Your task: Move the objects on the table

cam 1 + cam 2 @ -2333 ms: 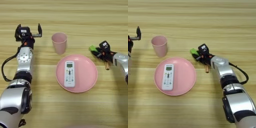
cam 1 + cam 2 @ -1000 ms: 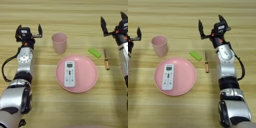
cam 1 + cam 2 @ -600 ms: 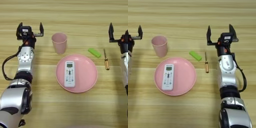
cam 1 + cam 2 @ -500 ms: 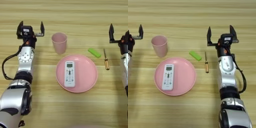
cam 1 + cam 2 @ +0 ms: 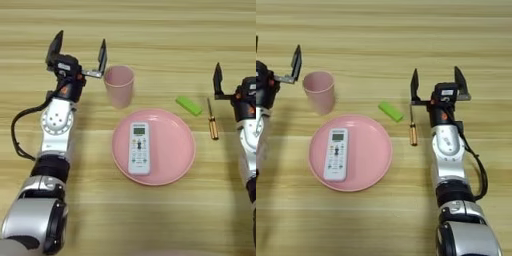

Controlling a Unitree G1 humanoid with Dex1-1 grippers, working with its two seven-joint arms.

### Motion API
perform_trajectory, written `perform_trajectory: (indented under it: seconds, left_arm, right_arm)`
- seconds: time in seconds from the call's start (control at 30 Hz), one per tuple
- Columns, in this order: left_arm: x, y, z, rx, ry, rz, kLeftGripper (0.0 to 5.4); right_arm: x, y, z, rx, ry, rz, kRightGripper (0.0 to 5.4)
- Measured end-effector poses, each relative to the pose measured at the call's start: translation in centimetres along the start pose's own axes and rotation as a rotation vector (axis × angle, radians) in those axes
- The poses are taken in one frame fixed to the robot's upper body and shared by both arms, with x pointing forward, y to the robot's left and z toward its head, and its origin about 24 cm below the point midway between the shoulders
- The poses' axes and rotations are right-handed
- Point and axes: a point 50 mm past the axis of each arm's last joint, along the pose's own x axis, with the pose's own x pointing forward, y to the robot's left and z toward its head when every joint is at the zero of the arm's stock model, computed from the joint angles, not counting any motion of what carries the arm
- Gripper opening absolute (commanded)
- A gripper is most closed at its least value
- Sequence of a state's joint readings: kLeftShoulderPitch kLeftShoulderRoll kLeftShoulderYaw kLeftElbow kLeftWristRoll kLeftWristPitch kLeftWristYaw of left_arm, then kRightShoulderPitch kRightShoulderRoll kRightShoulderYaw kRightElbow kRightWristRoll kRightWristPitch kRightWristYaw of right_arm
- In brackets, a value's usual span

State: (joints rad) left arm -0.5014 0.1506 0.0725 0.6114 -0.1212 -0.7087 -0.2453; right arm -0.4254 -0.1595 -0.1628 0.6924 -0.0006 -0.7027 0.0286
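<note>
A: Left gripper (image 5: 78,51)?
B: Spread wide, gripping nothing. Pink cup (image 5: 119,86) just to its right, upright on the table (image 5: 150,20), close beside the right finger but not clearly touching.

A: Right gripper (image 5: 437,84)?
B: Fingers splayed apart too, nothing between them. Screwdriver (image 5: 412,129) just below and left of the left finger, lying on the wood. Green block (image 5: 391,111) a little further left of that, between screwdriver and cup, beside the upper right rim of the pink plate (image 5: 376,165).

A: Anything on the plate?
B: A white remote (image 5: 335,154), lying lengthwise left of the plate's middle, well left of the right gripper and below and right of the left one.

A: Progress?
B: Hard to gauge; no goal spot named. Nothing in hand on either side, every small item resting free on the table. Judged from that: between moves. Cup, block and screwdriver all within easy reach, the block just released by the right gripper.

A: Likely next?
B: Probably the cup for the left side, the screwdriver or block for the right. Only a guess.
</note>
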Motion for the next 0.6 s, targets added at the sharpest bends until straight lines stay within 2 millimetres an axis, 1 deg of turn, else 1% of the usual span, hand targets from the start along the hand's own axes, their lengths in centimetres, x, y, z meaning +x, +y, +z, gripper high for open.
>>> perform_trajectory:
  seconds: [0.17, 0.2, 0.27, 0.33, 0.4, 0.47, 0.6]
  left_arm:
    - [-0.2, -1.5, -0.2, -0.067, 0.085, -0.095, 5.4]
    - [-0.5, -2.1, -0.8, -0.107, 0.166, -0.114, 5.4]
    - [-1.1, -2.3, -0.9, -0.186, 0.234, -0.105, 5.4]
    - [-1.5, -2.6, -0.7, -0.224, 0.277, -0.107, 5.4]
    - [-2.0, -3.1, -0.6, -0.245, 0.345, -0.115, 5.4]
    - [-2.9, -3.1, -0.9, -0.282, 0.444, -0.085, 5.4]
    - [-3.4, -3.2, -0.3, -0.289, 0.501, -0.089, 5.4]
  right_arm:
    - [-0.1, 0.2, -0.1, -0.002, 0.004, 0.007, 5.37]
    - [-0.1, 0.2, -0.1, -0.001, 0.005, 0.009, 5.37]
    - [0.0, 0.3, -0.1, 0.0, 0.005, 0.011, 5.37]
    - [0.0, 0.4, -0.1, 0.001, 0.004, 0.014, 5.37]
    - [0.1, 0.4, -0.1, 0.001, 0.002, 0.016, 5.37]
    - [0.1, 0.5, -0.1, 0.001, 0.002, 0.018, 5.37]
    - [0.1, 0.5, -0.1, 0.001, 0.003, 0.019, 5.37]
